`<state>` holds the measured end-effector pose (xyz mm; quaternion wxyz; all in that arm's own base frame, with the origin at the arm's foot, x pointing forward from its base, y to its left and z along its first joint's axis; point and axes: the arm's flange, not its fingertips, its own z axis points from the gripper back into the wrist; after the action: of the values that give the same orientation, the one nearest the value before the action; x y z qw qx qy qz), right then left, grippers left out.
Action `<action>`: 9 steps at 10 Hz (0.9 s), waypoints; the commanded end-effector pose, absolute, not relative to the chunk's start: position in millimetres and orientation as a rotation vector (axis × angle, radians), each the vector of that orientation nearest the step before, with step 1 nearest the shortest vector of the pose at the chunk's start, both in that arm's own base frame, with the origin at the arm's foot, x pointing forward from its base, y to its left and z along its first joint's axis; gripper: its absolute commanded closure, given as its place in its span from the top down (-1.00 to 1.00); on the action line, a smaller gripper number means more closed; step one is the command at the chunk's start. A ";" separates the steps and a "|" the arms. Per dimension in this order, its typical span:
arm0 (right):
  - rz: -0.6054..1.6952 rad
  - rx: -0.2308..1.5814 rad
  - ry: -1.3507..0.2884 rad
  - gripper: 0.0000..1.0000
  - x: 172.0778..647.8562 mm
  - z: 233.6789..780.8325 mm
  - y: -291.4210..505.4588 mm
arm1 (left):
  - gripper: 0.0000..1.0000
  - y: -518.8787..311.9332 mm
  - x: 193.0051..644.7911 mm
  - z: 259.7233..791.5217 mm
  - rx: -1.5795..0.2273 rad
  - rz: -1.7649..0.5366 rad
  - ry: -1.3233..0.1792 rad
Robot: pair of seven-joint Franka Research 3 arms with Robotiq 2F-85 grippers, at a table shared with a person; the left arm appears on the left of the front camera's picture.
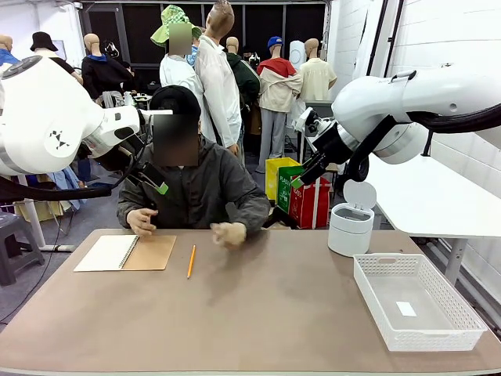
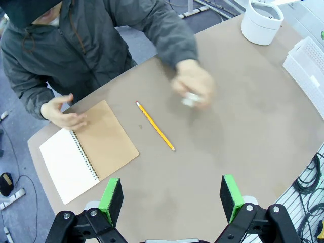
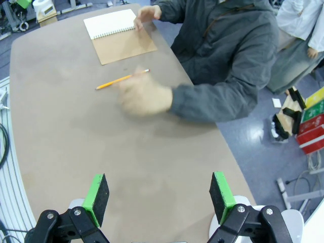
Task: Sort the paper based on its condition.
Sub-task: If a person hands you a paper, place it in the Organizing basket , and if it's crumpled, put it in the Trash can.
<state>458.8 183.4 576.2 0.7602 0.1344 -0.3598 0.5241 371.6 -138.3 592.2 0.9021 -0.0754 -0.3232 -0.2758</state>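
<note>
From the front, both arms hung high above the tabletop (image 1: 258,313). The left end effector (image 1: 156,185) and the right end effector (image 1: 301,176) were tilted down toward the person, and neither carried anything. Well below the right one sat a white basket (image 1: 434,341) (bare but for a small white scrap or label, I couldn't tell which). Just beside the basket stood a small white bin (image 1: 348,231) with its lid up.

Looking down the left wrist, the green pads (image 2: 111,200) stood wide apart with nothing between them. Just beyond them lay a yellow pencil (image 2: 155,126). Off to one side lay a notebook (image 2: 88,152) with one hand (image 2: 66,114) resting at its edge. Farther out the person's other hand (image 2: 192,83) was a blur around a small white wad. I took that wad for the paper (image 2: 191,99), perhaps being scrunched.

Down the right wrist, the jaws gaped just as wide over bare tabletop, and the blurred hand was well ahead of them.

To my eye the sorting had not begun. The paper was in the person's keeping, and nothing had gone into the basket or the bin. Taking it, judging its condition and dropping it in the right place all remained.
</note>
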 end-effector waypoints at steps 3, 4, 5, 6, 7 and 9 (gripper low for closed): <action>1.133 0.294 -0.782 1.00 458.4 577.1 183.4 | 1.00 -137.3 372.1 593.7 -0.158 -0.569 -0.671; 1.133 0.294 -0.782 1.00 458.4 577.1 183.4 | 1.00 -137.3 372.1 593.7 -0.158 -0.569 -0.671; 1.133 0.294 -0.782 1.00 458.4 577.1 183.4 | 1.00 -137.3 372.1 593.7 -0.158 -0.569 -0.671; 1.133 0.294 -0.782 1.00 458.4 577.1 183.4 | 1.00 -137.3 372.1 593.7 -0.158 -0.569 -0.671; 1.133 0.294 -0.782 1.00 458.4 577.1 183.4 | 1.00 -137.3 372.1 593.7 -0.158 -0.569 -0.671; 1.133 0.294 -0.782 1.00 458.4 577.1 183.4 | 1.00 -137.3 372.1 593.7 -0.158 -0.569 -0.671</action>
<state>458.8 183.4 576.2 0.7602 0.1344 -0.3598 0.5241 371.6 -138.3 592.2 0.9021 -0.0754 -0.3232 -0.2758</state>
